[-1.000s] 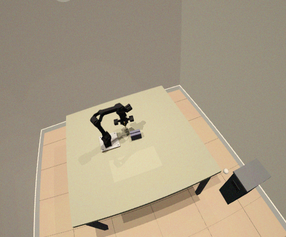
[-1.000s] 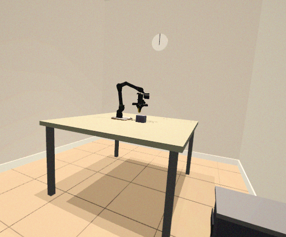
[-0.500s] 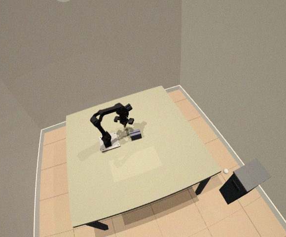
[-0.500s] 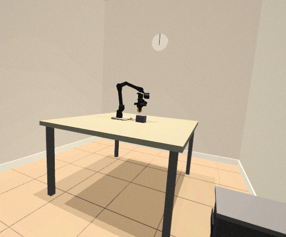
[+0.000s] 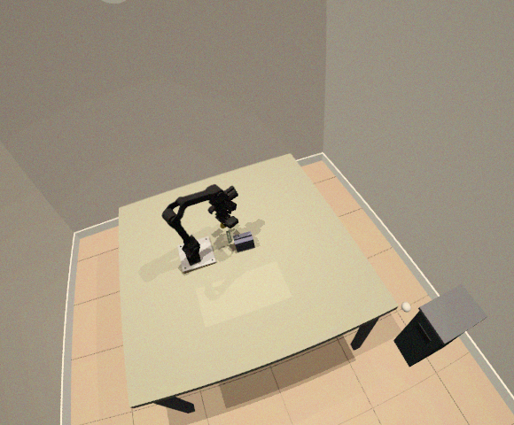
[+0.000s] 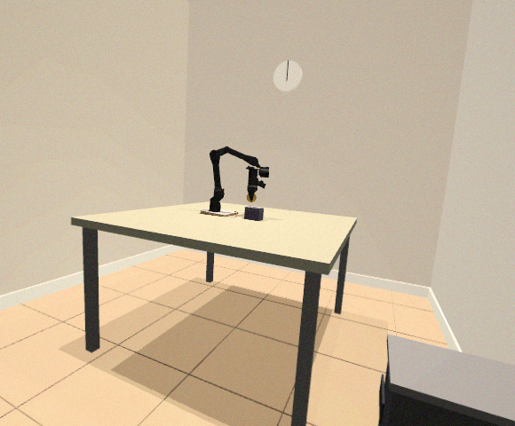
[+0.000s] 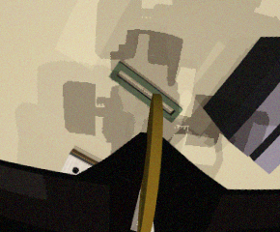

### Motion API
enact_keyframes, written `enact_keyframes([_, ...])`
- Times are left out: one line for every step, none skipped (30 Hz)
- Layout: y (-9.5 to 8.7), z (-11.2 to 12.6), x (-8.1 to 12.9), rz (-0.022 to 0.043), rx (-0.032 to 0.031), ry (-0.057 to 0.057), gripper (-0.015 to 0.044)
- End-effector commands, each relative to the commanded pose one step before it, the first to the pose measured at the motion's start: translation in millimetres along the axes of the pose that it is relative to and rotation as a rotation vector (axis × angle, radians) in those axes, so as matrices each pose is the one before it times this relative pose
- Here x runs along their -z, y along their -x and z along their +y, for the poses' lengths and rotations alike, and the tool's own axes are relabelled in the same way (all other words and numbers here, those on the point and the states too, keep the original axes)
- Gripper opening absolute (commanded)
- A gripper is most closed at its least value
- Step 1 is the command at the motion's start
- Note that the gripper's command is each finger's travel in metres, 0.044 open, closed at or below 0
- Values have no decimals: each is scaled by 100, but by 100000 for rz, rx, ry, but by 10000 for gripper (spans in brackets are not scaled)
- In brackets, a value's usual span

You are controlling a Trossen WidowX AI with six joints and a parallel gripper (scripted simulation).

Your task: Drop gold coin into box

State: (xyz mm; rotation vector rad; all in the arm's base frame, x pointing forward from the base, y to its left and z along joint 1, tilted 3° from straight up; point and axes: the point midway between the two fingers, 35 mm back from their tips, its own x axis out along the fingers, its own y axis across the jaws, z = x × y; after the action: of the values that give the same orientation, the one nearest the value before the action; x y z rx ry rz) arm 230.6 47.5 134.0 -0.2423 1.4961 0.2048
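In your wrist view, the nearest thing was the jaws themselves, a black mass filling the bottom of the picture and cut off at its edges, so you could not make out the fingertips. They were pinching the gold coin (image 7: 151, 168), which you saw edge-on as a narrow gold strip rising from between them. Beyond the coin's far end lay the dark-green holder (image 7: 144, 91) on the bench (image 7: 24, 26), with nothing standing in it (its pale inner floor showed). To the right sat the grey box (image 7: 259, 106), partly cut off by the picture's edge; a dark line ran across its lighter lid, though you could not tell for certain that this was the slot. A white plate corner (image 7: 76, 164) peeked out at the left, mostly hidden by the gripper.

From the exterior view, the coin (image 6: 250, 198) hung above the box (image 6: 253, 213), apart from it. From the top, the holder (image 5: 228, 235) lay just beside the box (image 5: 244, 241).

Farther off, the bench stood on a tiled floor (image 6: 42, 330), with a round clock (image 6: 288, 75) on the far wall and a grey cabinet (image 6: 455, 390) cut off in the corner.
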Motion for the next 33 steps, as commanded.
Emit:
enact_keyframes([155,-3,-103,-294,-352,-13154,0])
enact_keyframes([2,-10,-4,0,1,-3443,0])
enact_keyframes([2,-10,-4,0,1,-3443,0])
enact_keyframes([2,-9,-4,0,1,-3443,0])
enact_keyframes([2,-9,-4,0,1,-3443,0])
enact_keyframes([2,-9,-5,0,1,-3443,0])
enact_keyframes([2,-9,-5,0,1,-3442,0])
enact_keyframes([2,-9,-5,0,1,-3443,0])
enact_keyframes([2,-9,-6,0,1,-3443,0])
enact_keyframes([2,-8,-6,0,1,-3443,0])
enact_keyframes([2,-8,-6,0,1,-3442,0])
enact_keyframes([2,-7,-5,0,1,-2831,0])
enact_keyframes([1,-4,-3,0,0,-1698,0])
enact_keyframes([0,-1,-1,0,0,-566,0])
enact_keyframes([0,0,0,0,0,0,0])
enact_keyframes([0,0,0,0,0,0,0])
enact_keyframes([0,0,0,0,0,0,0])
enact_keyframes([1,-22,-27,-13,-11,3,0])
enact_keyframes([2,-65,-82,-38,-33,8,0])
enact_keyframes([3,-110,-137,-65,-54,13,0])
enact_keyframes([4,-135,-164,-80,-64,16,0])
enact_keyframes([4,-137,-164,-81,-63,16,0])
enact_keyframes([4,-139,-163,-83,-61,17,0])
enact_keyframes([4,-141,-162,-84,-60,17,0])
enact_keyframes([3,-143,-161,-86,-59,17,0])
enact_keyframes([3,-146,-161,-87,-57,17,0])
enact_keyframes([3,-148,-160,-89,-56,17,0])
enact_keyframes([8,-155,-172,0,38,-18,0])
enact_keyframes([8,-159,-172,0,38,-18,0])
enact_keyframes([7,-161,-171,0,38,-18,0])
enact_keyframes([7,-163,-170,0,38,-18,0])
enact_keyframes([6,-166,-169,0,38,-18,0])
enact_keyframes([6,-168,-168,0,38,-18,0])
